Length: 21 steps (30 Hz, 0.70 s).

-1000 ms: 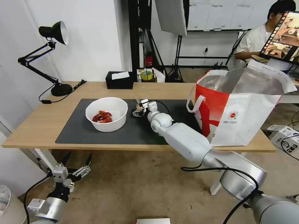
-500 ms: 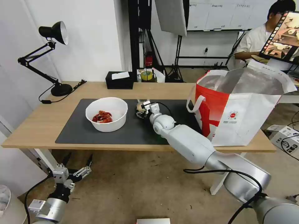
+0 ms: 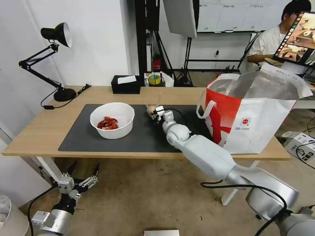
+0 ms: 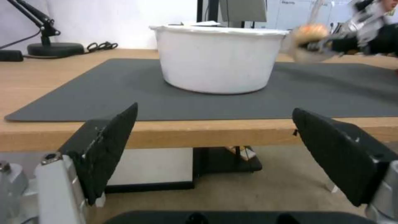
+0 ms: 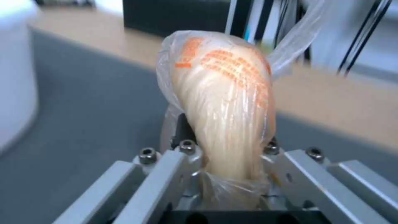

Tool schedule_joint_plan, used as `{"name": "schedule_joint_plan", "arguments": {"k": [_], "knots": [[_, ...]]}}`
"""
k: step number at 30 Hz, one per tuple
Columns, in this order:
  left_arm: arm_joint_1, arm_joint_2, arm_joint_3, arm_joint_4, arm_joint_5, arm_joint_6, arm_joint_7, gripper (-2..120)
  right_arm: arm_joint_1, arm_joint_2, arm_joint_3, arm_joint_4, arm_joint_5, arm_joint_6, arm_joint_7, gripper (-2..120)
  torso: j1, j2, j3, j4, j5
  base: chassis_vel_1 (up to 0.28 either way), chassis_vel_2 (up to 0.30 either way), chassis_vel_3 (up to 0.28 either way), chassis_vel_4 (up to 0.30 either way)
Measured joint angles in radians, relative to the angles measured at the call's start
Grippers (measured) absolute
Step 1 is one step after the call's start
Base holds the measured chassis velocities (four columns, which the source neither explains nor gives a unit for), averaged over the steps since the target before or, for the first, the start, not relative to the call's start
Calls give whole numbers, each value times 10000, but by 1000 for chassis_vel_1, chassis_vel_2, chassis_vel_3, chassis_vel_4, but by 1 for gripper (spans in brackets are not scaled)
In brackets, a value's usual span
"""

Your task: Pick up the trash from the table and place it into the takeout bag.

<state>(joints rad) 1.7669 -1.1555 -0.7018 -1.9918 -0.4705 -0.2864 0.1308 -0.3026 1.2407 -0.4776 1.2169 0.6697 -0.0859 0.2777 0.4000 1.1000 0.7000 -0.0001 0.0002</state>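
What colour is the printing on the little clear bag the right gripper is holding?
Orange print, on the small clear bag around a pale tan lump, clamped in the right gripper. The right wrist view shows it best.

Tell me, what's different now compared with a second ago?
The right gripper, shut on the small clear bag with its tan lump, has lifted it off the dark mat and carried it a little toward the takeout bag. The white bowl of red shells, the black tissue box and the lamp stayed put. The left gripper still hangs open below the table edge, barely shifted.
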Motion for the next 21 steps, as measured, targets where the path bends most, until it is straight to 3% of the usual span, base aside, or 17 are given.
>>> {"name": "schedule_joint_plan", "arguments": {"k": [5, 11, 17, 21], "knots": [[73, -25, 3, -107, 17, -1, -6, 100, -919, -1016, 662, 2250, -1490, 1101, 433, 8, -1, 0, -1, 3, 0, 0, 0, 0, 0], [177, -42, -16, -237, 34, -1, -11, 100, -2045, -1971, 1740, 4018, -3326, 1899, 874, 8, -1, 0, -1, -1, 1, 0, 0, 0, 0], [294, -121, -30, -385, 121, 4, -29, 100, -3796, -2836, 3294, 6111, -4653, 1682, 2224, 8, -1, 1, -2, 0, 2, 0, 0, 0, 0], [298, -198, 128, -413, 253, 6, -27, 100, -4648, -3417, 4342, 7252, -4600, 1059, 2832, 8, -2, 0, -1, 0, 3, 0, 0, 0, 0]]}}
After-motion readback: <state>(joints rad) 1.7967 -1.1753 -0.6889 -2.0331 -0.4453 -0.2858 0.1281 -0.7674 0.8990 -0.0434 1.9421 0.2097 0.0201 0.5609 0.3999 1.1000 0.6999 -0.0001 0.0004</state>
